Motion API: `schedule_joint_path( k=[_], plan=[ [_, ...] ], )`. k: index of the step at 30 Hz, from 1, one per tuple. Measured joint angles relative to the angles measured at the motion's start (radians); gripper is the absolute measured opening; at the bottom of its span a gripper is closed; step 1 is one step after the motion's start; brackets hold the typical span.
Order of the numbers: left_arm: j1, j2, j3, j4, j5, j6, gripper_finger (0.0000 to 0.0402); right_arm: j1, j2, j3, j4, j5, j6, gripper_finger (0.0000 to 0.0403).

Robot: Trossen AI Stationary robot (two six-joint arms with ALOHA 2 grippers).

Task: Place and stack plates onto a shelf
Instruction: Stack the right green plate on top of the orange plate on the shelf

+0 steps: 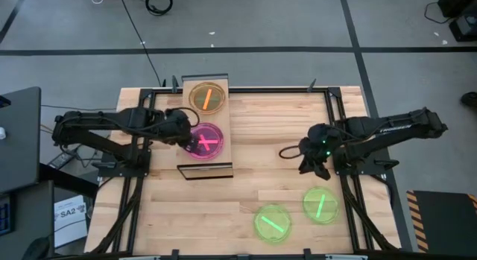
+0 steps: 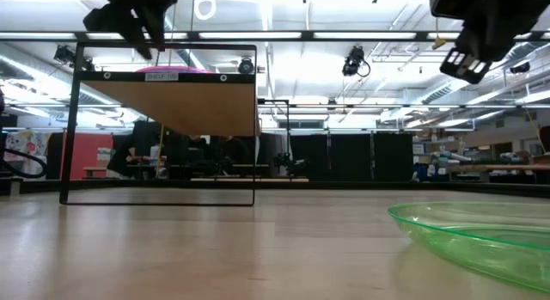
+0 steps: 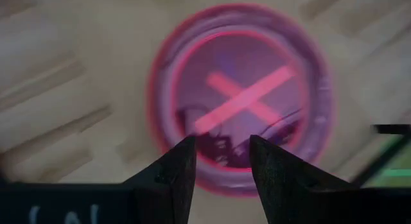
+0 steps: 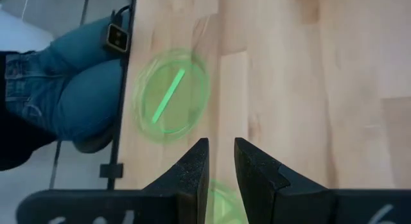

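Left gripper (image 1: 190, 141) hangs parted over the pink stack's (image 1: 206, 140) rim on the shelf (image 1: 223, 165). Right gripper (image 1: 313, 165), fingers slightly apart and empty, is the nearer to both green plates (image 1: 320, 204), just below it.

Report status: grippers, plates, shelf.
Left gripper open over pink plates on shelf. Right gripper open, empty. Two green plates on table. Nothing blocking.

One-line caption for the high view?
Left gripper over the pink plates on the shelf; right gripper above the table, two green plates waiting.
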State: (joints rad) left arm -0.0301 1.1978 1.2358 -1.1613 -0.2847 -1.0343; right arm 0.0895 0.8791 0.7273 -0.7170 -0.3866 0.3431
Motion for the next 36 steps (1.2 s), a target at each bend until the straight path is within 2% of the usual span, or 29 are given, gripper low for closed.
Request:
schedule_joint_path(
  k=[8,14,20,28,36],
  plan=[
    [-0.181,0.0,0.0,0.216,-0.14,0.004,0.0151,0.056,0.0,0.0,0.001,0.0,0.092,0.008],
    [-0.313,0.0,0.0,0.381,-0.228,0.075,0.0151,0.079,0.0,0.0,0.001,-0.002,0.134,0.0081],
    [-0.413,0.029,0.0,0.487,-0.275,0.14,0.0151,0.088,0.001,0.0,-0.005,-0.001,0.209,0.0109],
    [-0.475,0.134,0.0,0.521,-0.289,0.141,0.0151,0.092,0.034,0.0,-0.049,0.003,0.173,0.0166],
    [-0.503,0.243,0.0,0.619,-0.288,0.151,0.0151,0.16,0.092,0.0,-0.073,0.016,0.058,0.017]
  ],
)
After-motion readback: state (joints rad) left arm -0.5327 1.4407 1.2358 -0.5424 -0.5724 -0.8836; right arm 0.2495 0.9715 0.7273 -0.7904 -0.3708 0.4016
